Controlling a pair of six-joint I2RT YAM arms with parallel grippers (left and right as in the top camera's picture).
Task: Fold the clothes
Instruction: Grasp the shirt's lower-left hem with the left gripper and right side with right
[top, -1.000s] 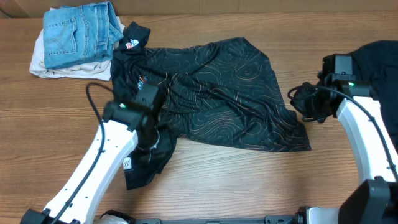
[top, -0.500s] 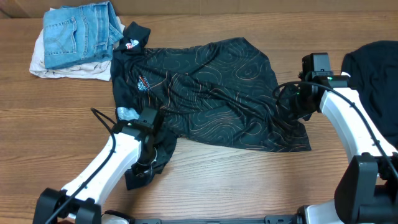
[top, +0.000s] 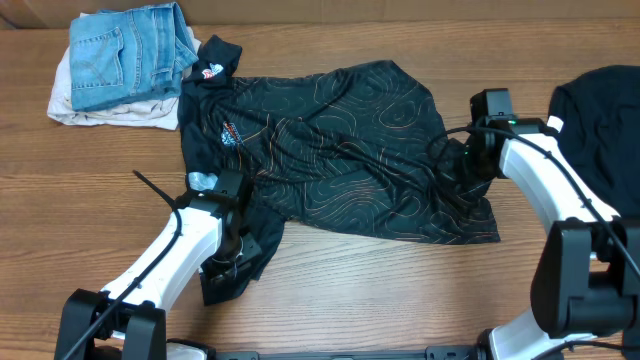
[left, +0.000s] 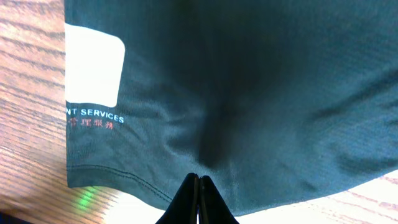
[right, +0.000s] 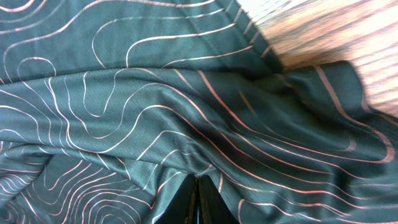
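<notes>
Got the left claw (left: 198, 186) shut and empty just above the jersey (top: 340, 140) at its near-left sleeve, low over the surface (top: 380, 290). Same for the right claw (right: 198, 190), above the right edge further back. Better to grip, then lift both evenly, fabric taut, no yanking. Spreads away toward the jeans (top: 125, 50) far left.

Black orange-lined jersey (top: 340, 140), rumpled flat
</notes>
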